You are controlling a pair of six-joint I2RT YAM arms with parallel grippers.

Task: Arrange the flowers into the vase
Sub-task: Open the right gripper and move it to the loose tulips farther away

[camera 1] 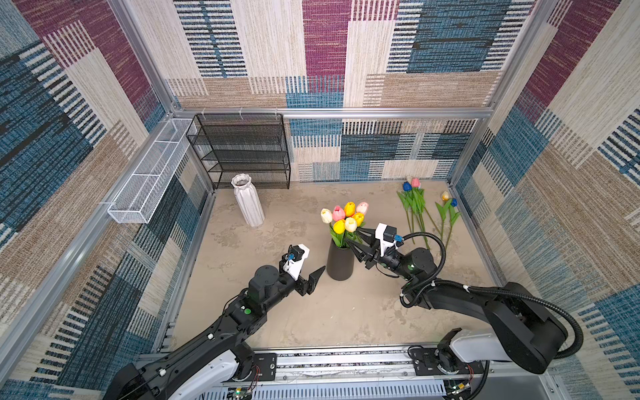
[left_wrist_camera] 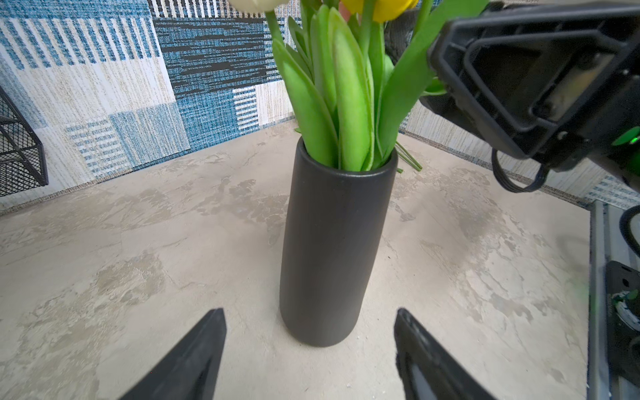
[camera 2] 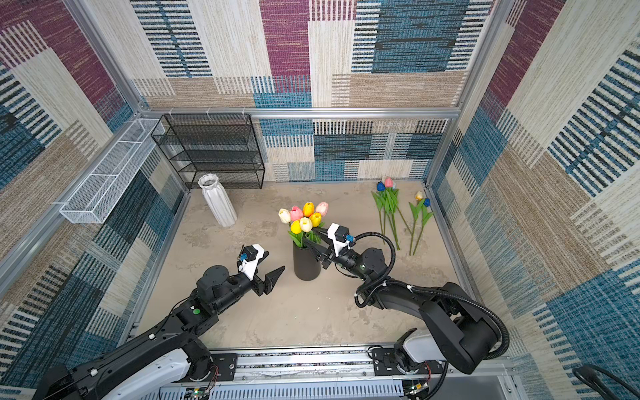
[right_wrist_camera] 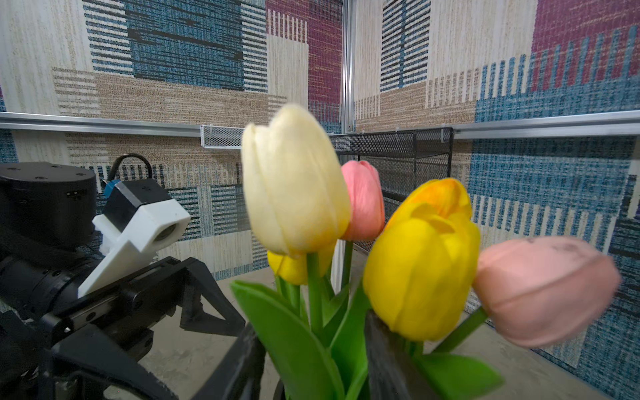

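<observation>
A black cylindrical vase [camera 1: 340, 265] [camera 2: 306, 265] [left_wrist_camera: 336, 242] stands mid-table, holding several flowers [camera 1: 346, 216] [camera 2: 304, 216] [right_wrist_camera: 294, 187] with yellow, pink and cream heads. My right gripper [camera 1: 353, 237] [camera 2: 314, 237] [right_wrist_camera: 311, 353] is just above the vase rim; its jaws are apart on either side of the green stems and leaves, so it is open. My left gripper [camera 1: 315, 265] [camera 2: 273, 265] [left_wrist_camera: 309, 310] is open and empty, well above the table just left of the vase and pointing at it. More flowers [camera 1: 415, 207] [camera 2: 388, 204] lie loose at the back right, with a second small bunch [camera 1: 448, 214].
A white ribbed vase [camera 1: 247, 202] [camera 2: 216, 201] stands at the back left, in front of a black mesh shelf [camera 1: 242, 149]. A white wire basket [camera 1: 149, 173] hangs on the left wall. Walls enclose the table on three sides.
</observation>
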